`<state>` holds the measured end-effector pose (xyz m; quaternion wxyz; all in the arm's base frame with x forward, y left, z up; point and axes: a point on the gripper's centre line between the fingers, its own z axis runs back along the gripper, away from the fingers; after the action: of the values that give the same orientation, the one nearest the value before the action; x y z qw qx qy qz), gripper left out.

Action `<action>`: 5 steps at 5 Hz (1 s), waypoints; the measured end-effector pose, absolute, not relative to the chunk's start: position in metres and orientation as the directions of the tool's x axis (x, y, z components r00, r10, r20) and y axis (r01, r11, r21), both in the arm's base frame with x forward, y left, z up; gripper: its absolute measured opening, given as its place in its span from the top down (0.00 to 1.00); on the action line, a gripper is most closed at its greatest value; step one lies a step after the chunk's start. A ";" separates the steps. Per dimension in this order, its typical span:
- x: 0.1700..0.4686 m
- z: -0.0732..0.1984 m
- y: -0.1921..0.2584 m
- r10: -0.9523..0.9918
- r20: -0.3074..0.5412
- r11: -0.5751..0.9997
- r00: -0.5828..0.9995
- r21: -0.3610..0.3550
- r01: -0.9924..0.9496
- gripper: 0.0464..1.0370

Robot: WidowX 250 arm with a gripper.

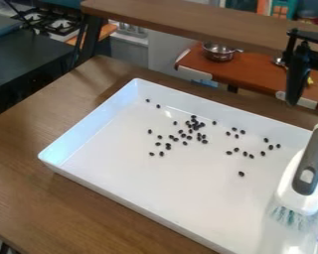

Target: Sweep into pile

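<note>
Fingers (pixel 296 82) are parted, with a broad gap between them and nothing seen to be gripped, at the upper right of the camera view, above the far side of the tray. Dozens of small black beans (pixel 195 124) are scattered over the floor of the white tray (pixel 155 193), mostly across its middle and far half. The thickest knot is formed near the centre, where several pieces are bunched close together; a looser group is spread toward the right, a lone bean (pixel 241 173) is left nearer the front, and two are found close to the far left corner.

The sweep is judged to be in its early stages at best: only a partial cluster is made, and no single pile is formed. The outlying beans are still to be gathered from both sides and brought into the central knot. A white brush with a grey handle (pixel 311 163) is stood at the tray's right end, its bristles (pixel 291 217) pointed down, well apart from the beans. The tray is set on a brown wooden worktop (pixel 36 208), beyond which a metal pot (pixel 219 52) is seen.
</note>
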<state>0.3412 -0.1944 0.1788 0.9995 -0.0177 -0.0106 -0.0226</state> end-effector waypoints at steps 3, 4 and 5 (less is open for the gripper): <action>0.348 0.151 -0.192 -0.050 0.006 0.999 0.999 0.012 0.050 0.04; 0.350 0.148 -0.191 -0.057 0.021 0.998 0.998 0.015 0.056 0.04; 0.350 0.138 -0.192 -0.063 0.023 0.998 0.998 0.013 0.063 0.04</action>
<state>0.3499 -0.1915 0.1382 0.9994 0.0060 -0.0117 -0.0317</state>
